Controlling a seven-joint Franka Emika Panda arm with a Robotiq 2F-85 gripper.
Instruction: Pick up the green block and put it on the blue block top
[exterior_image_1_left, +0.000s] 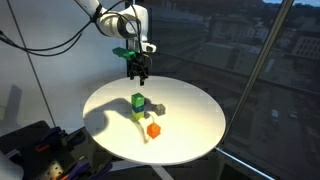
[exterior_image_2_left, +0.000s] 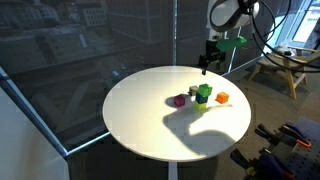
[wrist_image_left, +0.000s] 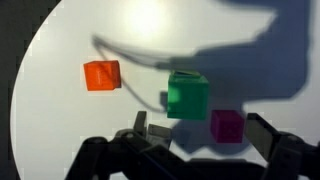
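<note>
So the gripper (exterior_image_1_left: 139, 70) hangs well above the table (exterior_image_1_left: 195, 110), up near the top middle of the frame. In the wrist view its fingers (wrist_image_left: 141, 124) are spread wide with nothing between them, so it's released and empty. The green block (wrist_image_left: 187, 95) is dead centre in the wrist view, with an orange block (wrist_image_left: 102, 75) off to the left and a magenta one (wrist_image_left: 226, 125) just to its lower right. In both exterior views the green block looks raised, and there's a whole blue cube right under it. That's the blue block, and it sits on a yellow-green one. As for handling, it looks like a small rigid cube, probably light, with smooth flat faces, so nothing fragile, though it could be a bit slick. I'd pinch it across two opposite side faces around mid-height. Either pair clears the magenta block, because that neighbour sits down on the table, well below the green block's sides.
</note>
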